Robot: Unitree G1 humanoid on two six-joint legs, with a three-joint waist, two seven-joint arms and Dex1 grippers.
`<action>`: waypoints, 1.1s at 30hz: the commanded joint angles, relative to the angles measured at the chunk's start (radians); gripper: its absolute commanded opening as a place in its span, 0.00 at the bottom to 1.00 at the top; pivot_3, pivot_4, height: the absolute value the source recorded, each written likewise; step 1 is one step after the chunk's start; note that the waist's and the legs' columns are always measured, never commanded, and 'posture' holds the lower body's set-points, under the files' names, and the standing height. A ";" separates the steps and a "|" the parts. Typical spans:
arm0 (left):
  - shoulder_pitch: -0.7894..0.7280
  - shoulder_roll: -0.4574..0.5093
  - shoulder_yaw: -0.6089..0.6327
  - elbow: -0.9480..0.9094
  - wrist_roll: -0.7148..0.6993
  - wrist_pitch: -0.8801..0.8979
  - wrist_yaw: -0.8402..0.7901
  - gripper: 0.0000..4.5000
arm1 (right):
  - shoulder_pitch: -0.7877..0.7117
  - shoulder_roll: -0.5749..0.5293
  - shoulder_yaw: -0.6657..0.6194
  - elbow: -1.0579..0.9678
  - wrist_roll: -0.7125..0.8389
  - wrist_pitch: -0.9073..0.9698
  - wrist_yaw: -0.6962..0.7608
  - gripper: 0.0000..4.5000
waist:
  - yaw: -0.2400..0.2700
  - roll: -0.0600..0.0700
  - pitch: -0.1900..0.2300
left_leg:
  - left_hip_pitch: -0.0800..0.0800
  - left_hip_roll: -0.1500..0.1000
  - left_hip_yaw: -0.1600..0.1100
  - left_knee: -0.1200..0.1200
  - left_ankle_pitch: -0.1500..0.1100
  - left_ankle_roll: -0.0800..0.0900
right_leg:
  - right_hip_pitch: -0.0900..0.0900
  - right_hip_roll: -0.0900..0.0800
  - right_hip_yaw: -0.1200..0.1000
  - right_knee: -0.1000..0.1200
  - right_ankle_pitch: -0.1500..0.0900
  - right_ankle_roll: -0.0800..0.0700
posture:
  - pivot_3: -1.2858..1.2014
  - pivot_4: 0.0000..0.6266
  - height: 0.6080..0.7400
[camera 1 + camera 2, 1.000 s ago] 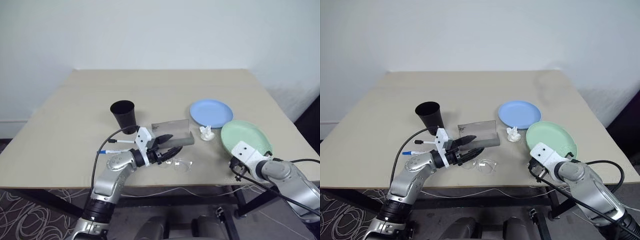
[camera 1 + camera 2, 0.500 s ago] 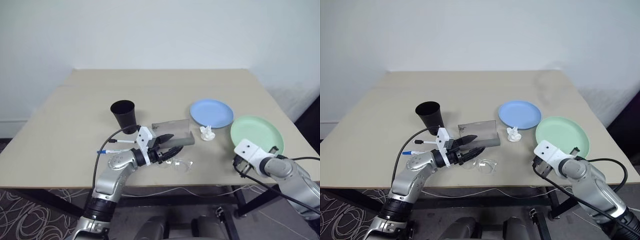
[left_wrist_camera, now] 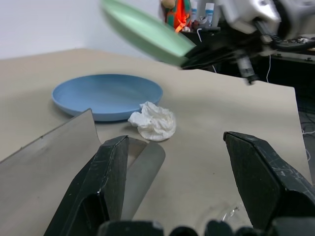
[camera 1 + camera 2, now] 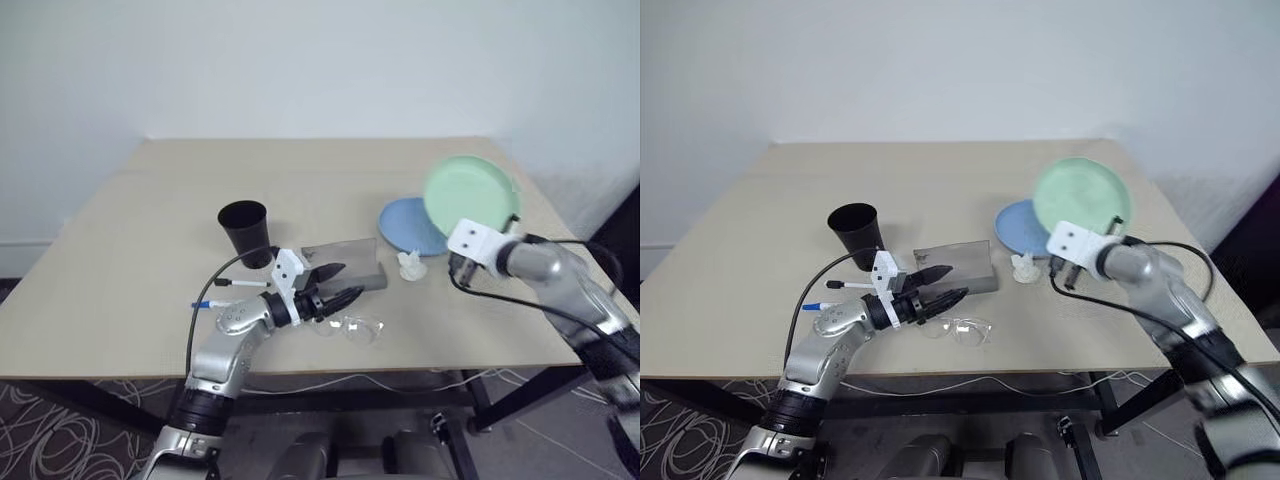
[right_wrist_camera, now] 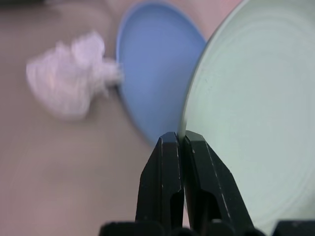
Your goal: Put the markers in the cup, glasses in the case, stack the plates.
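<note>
Left hand [image 4: 338,285] spread, empty, level over the glasses [image 4: 352,328], beside the open case [image 4: 347,264]. Right hand [image 5: 179,147] pinches the mint green plate [image 4: 470,194] by its rim, tilted above the blue plate [image 4: 408,224]. Risk: thin edge grip slips, plate drops onto the crumpled white wad [image 4: 413,266].

Two robot arms of smooth silver-grey metal, built from rounded, jointed segments. Each wrist carries a white, angular block. The left gripper [image 4: 340,285] ends in two glossy black fingers [image 3: 268,174], thick, wedge-shaped and finely scuffed. The right gripper [image 5: 183,142] has two matching black fingers, narrowing to blunt tips. A thin black cable loops from the left wrist block round to the forearm. Similar black cables trail along the right forearm. The left arm's base is a dark, ribbed cylinder at 7 o'clock.
</note>
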 commanded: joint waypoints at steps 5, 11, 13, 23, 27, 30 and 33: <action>0.002 0.011 0.030 -0.053 0.001 -0.023 0.024 0.72 | -0.255 0.133 0.036 0.500 -0.080 -0.376 0.029 0.00 | 0.004 0.000 0.000 | 0.000 0.000 0.000 -0.001 0.000 0.000 | -0.001 0.001 0.001 0.000 0.001 0.001 | 0.52 0.00 1.00; 0.040 0.023 0.047 -0.102 -0.002 -0.014 0.054 0.72 | -0.372 0.187 0.054 0.754 -0.145 -0.506 0.032 0.37 | 0.003 0.001 0.000 | 0.001 -0.001 0.000 -0.003 0.001 -0.001 | -0.002 0.001 0.003 0.001 0.002 0.001 | 0.52 0.00 1.00; 0.046 0.025 0.050 -0.111 -0.003 -0.011 0.057 0.72 | -0.383 0.189 0.051 0.781 -0.155 -0.535 0.047 0.53 | 0.003 0.001 -0.001 | 0.001 -0.001 -0.001 -0.003 0.001 -0.001 | -0.002 0.001 0.003 0.001 0.002 0.000 | 0.52 0.00 1.00; 0.028 0.027 0.051 -0.100 -0.006 -0.005 0.059 0.72 | -0.323 0.168 -0.143 0.633 0.028 -0.370 0.215 0.89 | -0.002 0.002 -0.001 | 0.004 0.000 -0.001 -0.004 0.003 -0.002 | 0.000 0.002 0.003 0.003 0.004 -0.002 | 0.52 0.00 1.00; 0.017 0.031 0.051 -0.087 -0.010 -0.003 0.045 0.72 | -0.217 0.159 -0.233 0.388 0.162 -0.045 0.344 0.89 | -0.001 0.002 -0.001 | 0.005 0.000 -0.002 -0.004 0.003 -0.002 | 0.000 0.002 0.003 0.002 0.004 -0.002 | 0.52 0.00 1.00; 0.003 0.034 0.053 -0.074 -0.012 0.000 0.034 0.72 | -0.155 0.177 -0.267 0.277 0.204 0.154 0.332 0.89 | -0.001 0.002 -0.001 | 0.005 0.000 -0.002 -0.004 0.003 -0.002 | 0.000 0.002 0.003 0.003 0.004 -0.002 | 0.52 0.00 1.00; -0.008 0.040 0.058 -0.063 -0.013 0.001 0.026 0.72 | -0.115 0.212 -0.293 0.229 0.236 0.285 0.289 0.89 | -0.002 0.002 -0.001 | 0.004 0.000 -0.001 -0.003 0.003 -0.002 | 0.000 0.002 0.003 0.003 0.004 -0.002 | 0.52 0.00 1.00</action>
